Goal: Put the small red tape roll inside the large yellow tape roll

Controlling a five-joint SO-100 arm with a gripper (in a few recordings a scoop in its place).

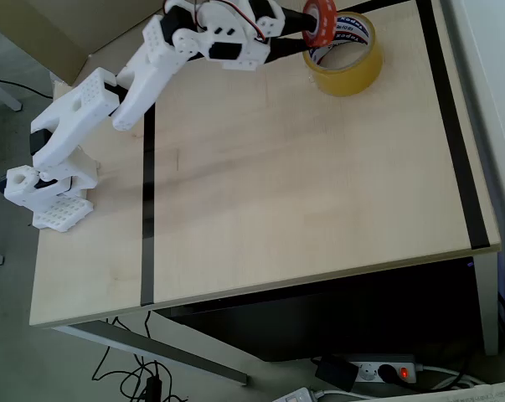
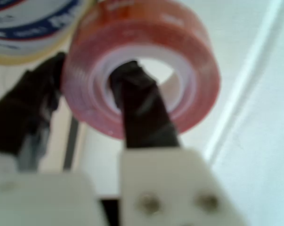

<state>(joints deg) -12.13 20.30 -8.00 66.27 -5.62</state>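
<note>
The small red tape roll (image 1: 320, 20) hangs on edge in my gripper (image 1: 306, 25), just above the left rim of the large yellow tape roll (image 1: 346, 57), which lies flat at the table's far right. In the wrist view the red tape roll (image 2: 146, 66) fills the middle; one black finger (image 2: 142, 108) passes through its pale core and the other black finger (image 2: 33, 108) presses on its outer wall, so the gripper (image 2: 87, 89) is shut on the ring. The yellow tape roll (image 2: 31, 28), with its blue and red printed core, shows at the top left there.
The white arm (image 1: 152, 67) reaches from its base (image 1: 47, 180) at the left edge across the pale wooden table (image 1: 302, 193). Black tape lines (image 1: 147, 209) mark three sides of a rectangle on the top. A power strip (image 1: 386, 368) and cables lie on the floor below.
</note>
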